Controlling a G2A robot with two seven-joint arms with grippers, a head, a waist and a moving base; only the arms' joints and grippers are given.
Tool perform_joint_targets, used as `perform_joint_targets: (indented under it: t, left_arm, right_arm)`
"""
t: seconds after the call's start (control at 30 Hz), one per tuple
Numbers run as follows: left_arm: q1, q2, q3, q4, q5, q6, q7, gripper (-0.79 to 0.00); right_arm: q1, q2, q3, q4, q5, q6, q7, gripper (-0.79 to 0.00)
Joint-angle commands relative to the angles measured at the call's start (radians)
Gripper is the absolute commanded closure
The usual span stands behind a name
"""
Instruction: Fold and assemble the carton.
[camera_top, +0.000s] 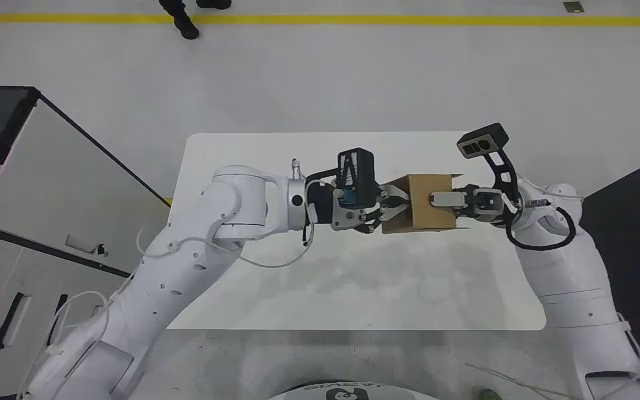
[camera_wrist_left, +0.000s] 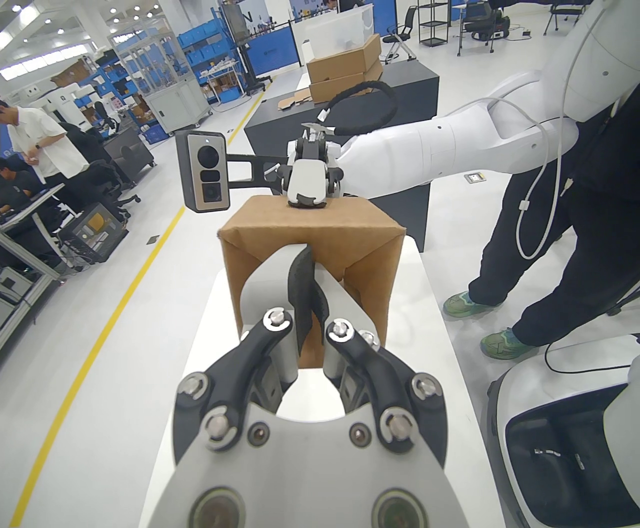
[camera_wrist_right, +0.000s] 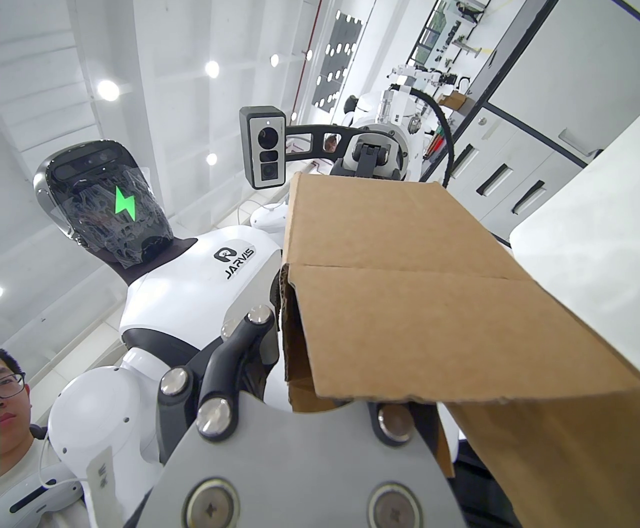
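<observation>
Closest to my left wrist camera, my left tool is holding its two black-padded fingers pressed together, with their tips reaching into the open end of the brown carton. I am not making out whether any cardboard is lying between the pads. That open end is facing my left arm, and folded inner flaps are showing inside it.

Across the carton, my right tool is pinching the cardboard at the far upper edge, its dark tips sitting on the top panel. From my right wrist, a creased flap is running down between that tool's fingers. One finger is lying against the flap and the other is hiding behind the cardboard.

Seen from above, the carton is sitting between my two tools over the middle of the white tabletop, nearer its far edge. Its underside is not touching the surface.

Beyond the tabletop's end, a black stand is carrying stacked cardboard boxes, and a yellow line is running along the floor.
</observation>
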Motion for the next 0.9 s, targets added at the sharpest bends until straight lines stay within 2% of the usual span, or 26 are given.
perform_joint_targets:
  t: [0.0,0.27,0.87]
  left_arm:
    - [-0.001,-0.001,0.000,0.001,0.001,0.000,-0.002,0.000]
    - [0.010,0.003,-0.024,-0.003,0.009,0.002,-0.012,0.000]
    - [0.005,-0.007,-0.001,0.019,-0.011,-0.001,0.009,0.000]
  right_arm:
    - [0.001,0.001,0.000,0.001,0.000,0.000,0.000,0.000]
    - [-0.002,0.006,0.014,0.002,-0.001,0.000,0.000,0.000]
    - [0.006,0.000,-0.012,-0.013,0.019,0.000,0.000,0.000]
